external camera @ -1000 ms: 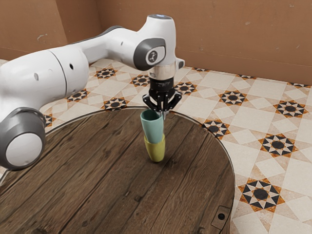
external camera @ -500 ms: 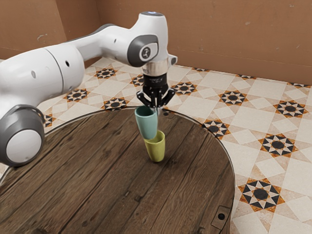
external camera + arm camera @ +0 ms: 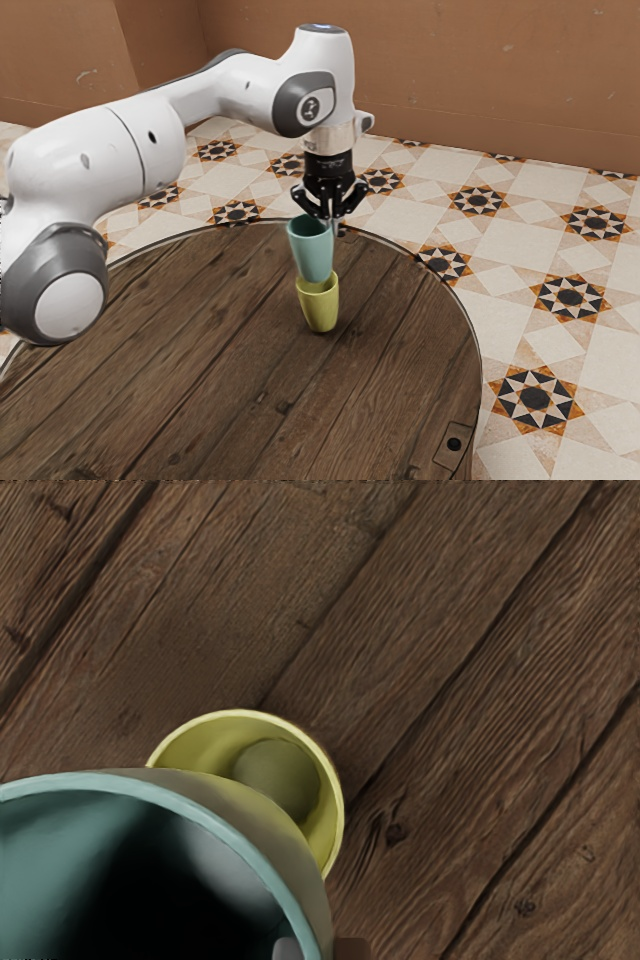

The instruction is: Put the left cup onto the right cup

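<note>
The round wooden desk (image 3: 200, 380) carries a yellow cup (image 3: 318, 305), upright toward its far side. The base of a teal cup (image 3: 311, 250) sits in its mouth, the top tilted slightly left. The black pincer (image 3: 327, 218) grips the teal cup's far rim, fingers closed narrowly on its wall. Beyond lies a patterned tile floor (image 3: 520, 220).

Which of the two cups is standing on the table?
The yellow cup, upright on the wooden table. The teal cup hangs tilted above it, its base at the yellow one's rim.
</note>
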Tool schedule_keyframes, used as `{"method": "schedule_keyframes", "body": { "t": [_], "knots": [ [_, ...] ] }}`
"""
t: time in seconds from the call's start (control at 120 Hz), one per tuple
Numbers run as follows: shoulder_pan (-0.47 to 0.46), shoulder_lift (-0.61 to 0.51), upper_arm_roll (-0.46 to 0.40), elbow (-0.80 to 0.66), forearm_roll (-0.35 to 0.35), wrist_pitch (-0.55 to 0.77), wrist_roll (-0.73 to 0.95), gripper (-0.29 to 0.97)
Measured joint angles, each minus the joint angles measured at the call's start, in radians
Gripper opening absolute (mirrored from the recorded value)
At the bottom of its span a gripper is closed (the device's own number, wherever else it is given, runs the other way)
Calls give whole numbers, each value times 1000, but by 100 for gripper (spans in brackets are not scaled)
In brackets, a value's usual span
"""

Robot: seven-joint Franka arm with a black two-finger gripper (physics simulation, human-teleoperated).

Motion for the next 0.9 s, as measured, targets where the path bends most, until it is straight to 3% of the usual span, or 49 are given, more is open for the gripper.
{"method": "schedule_keyframes", "body": {
  "t": [0.9],
  "knots": [
    [21, 53, 0, 30, 0, 10, 17, -11]
  ]
}}
